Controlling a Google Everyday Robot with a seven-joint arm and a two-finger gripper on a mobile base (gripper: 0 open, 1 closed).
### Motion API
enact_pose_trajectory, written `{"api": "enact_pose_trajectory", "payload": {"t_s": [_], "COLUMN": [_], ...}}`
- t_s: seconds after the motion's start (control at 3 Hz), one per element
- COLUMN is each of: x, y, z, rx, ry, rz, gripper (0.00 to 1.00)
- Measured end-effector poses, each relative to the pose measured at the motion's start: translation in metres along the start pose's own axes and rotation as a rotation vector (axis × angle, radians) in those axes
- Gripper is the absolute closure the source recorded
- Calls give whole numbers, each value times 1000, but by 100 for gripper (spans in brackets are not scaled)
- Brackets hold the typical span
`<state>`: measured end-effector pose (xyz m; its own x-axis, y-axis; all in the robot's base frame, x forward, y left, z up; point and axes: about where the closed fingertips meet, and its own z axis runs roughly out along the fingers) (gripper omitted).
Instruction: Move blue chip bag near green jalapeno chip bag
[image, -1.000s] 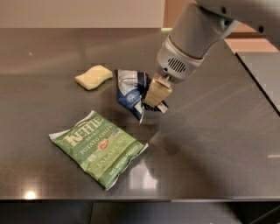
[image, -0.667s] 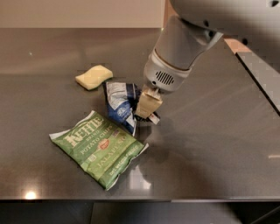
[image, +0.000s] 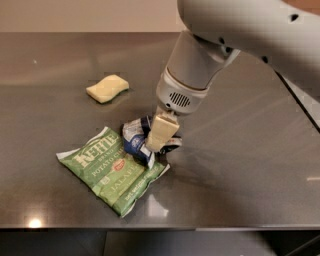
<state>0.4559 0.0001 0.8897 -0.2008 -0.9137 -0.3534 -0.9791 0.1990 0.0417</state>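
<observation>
The green jalapeno chip bag (image: 113, 170) lies flat on the dark table, front left, with white lettering up. The blue chip bag (image: 136, 140) is crumpled, navy with white panels, and rests against the green bag's upper right edge, partly over it. My gripper (image: 159, 138) hangs from the big white arm and its cream fingers (image: 162, 131) are opening at the blue bag's right side, low at the table surface. Part of the blue bag is hidden behind the fingers.
A pale yellow sponge (image: 107, 88) lies on the table to the back left. The table's front edge (image: 160, 228) runs just below the green bag. The white arm (image: 250, 30) fills the upper right.
My gripper has carried the blue chip bag forward and left, from beside the sponge down to the green bag's upper right edge. The green bag and sponge have not moved.
</observation>
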Motion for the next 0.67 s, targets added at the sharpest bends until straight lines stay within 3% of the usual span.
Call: {"api": "enact_pose_trajectory", "payload": {"t_s": [0.33,0.67], "x": [-1,-1], "y": [1,1], "z": [0,0], "rx": [1,1], "ry": [0,0], "rz": [-2,-2], "gripper": [0,0]}}
